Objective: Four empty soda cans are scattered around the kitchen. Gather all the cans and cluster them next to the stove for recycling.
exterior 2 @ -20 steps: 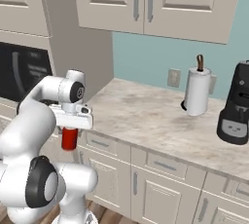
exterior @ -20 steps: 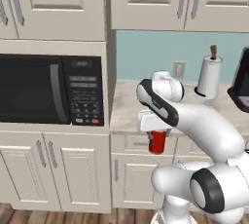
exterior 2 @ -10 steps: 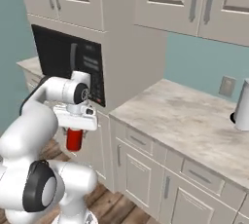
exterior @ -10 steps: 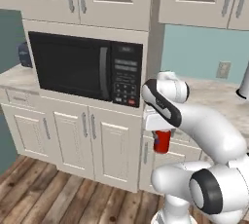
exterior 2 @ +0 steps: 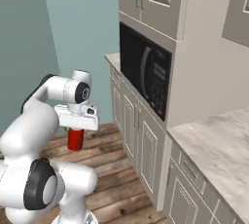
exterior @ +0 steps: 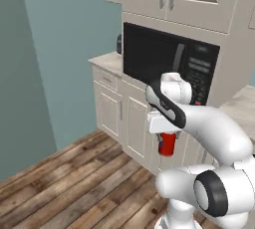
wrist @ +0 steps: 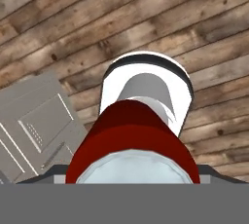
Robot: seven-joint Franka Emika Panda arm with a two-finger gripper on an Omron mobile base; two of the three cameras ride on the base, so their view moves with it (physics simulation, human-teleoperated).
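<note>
Jaws: clamped on one red can, which hangs upright below the hand, held at its upper part.
Gripper [exterior: 166, 136]: one, pointing straight down, in the air above the floor.
Red can [exterior: 167, 144]: one; in the hand view its silvery top sits right between the fingers, red body below.
Wooden floor [exterior: 69, 183]: plank boards, well under the can.
Microwave [exterior: 167, 59]: one, black, built in above the lower cabinets, behind the arm.
Cabinets [exterior 2: 146, 145]: white, beside the gripper.
Counter [exterior 2: 219, 145]: marbled, right of the microwave.
</note>
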